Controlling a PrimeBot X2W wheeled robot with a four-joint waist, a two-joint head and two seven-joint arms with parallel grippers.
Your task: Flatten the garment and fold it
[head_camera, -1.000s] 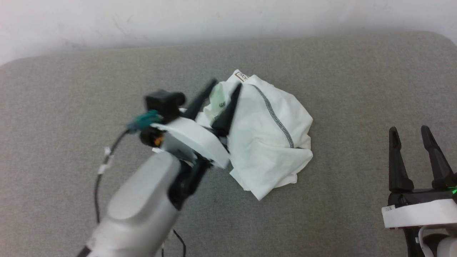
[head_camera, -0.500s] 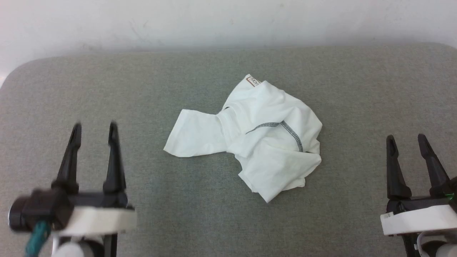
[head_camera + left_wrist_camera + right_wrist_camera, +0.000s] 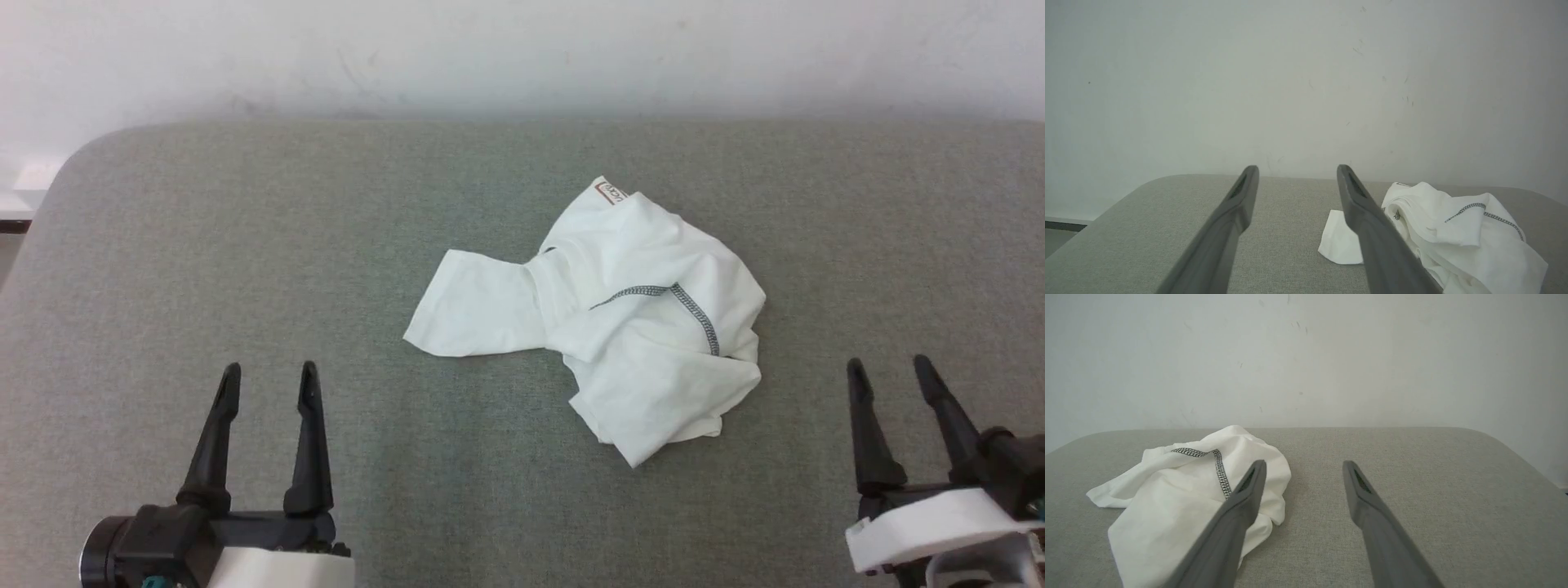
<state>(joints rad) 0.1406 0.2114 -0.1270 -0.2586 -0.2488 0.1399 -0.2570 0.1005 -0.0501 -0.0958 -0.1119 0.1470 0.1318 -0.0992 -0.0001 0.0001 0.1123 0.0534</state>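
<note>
Here, crumpled garment (image 3: 653,359), on grey cushion (image 3: 245,245)

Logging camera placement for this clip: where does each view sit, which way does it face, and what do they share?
Head view: on the head, looking forward and down at the garment crumpled on the grey pad; left gripper and right gripper, both open, at the bottom corners.
Left wrist view: on the left wrist, facing the white wall along its own fingers; garment to their right.
Right wrist view: likewise along its own fingers; garment to their left.
Shared: all three show the garment's zigzag seam.
</note>
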